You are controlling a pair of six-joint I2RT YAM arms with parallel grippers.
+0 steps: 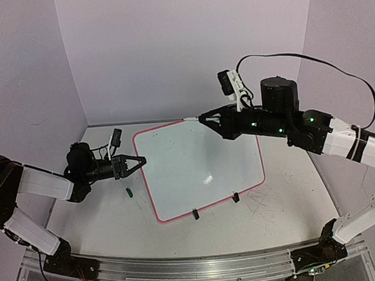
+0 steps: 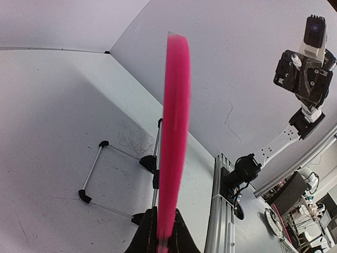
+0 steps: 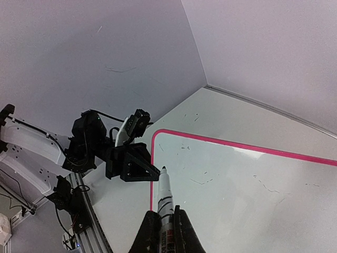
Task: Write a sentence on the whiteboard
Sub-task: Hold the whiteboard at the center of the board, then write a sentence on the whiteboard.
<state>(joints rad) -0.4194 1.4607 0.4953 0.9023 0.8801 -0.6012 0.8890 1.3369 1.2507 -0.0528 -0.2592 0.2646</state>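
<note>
The whiteboard (image 1: 202, 171) stands tilted mid-table, glossy white with a pink rim and two black clips on its near edge. My left gripper (image 1: 141, 161) is shut on its left edge; the left wrist view shows the pink rim (image 2: 176, 105) edge-on, running up from between the jaws of the left gripper (image 2: 164, 211). My right gripper (image 1: 202, 118) is shut on a white marker (image 1: 191, 119) near the middle of the far edge. In the right wrist view the marker (image 3: 165, 195) points its bare tip at the whiteboard (image 3: 253, 200), close to the left gripper (image 3: 157, 172). The sentence is out of view; only faint specks show.
A small green cap (image 1: 130, 192) lies on the table left of the board. Grey scribbles (image 1: 266, 202) mark the tabletop at the right. A wire stand with black feet (image 2: 95, 166) shows beside the rim. Walls close the back and sides; a metal rail (image 1: 196, 268) runs along the near edge.
</note>
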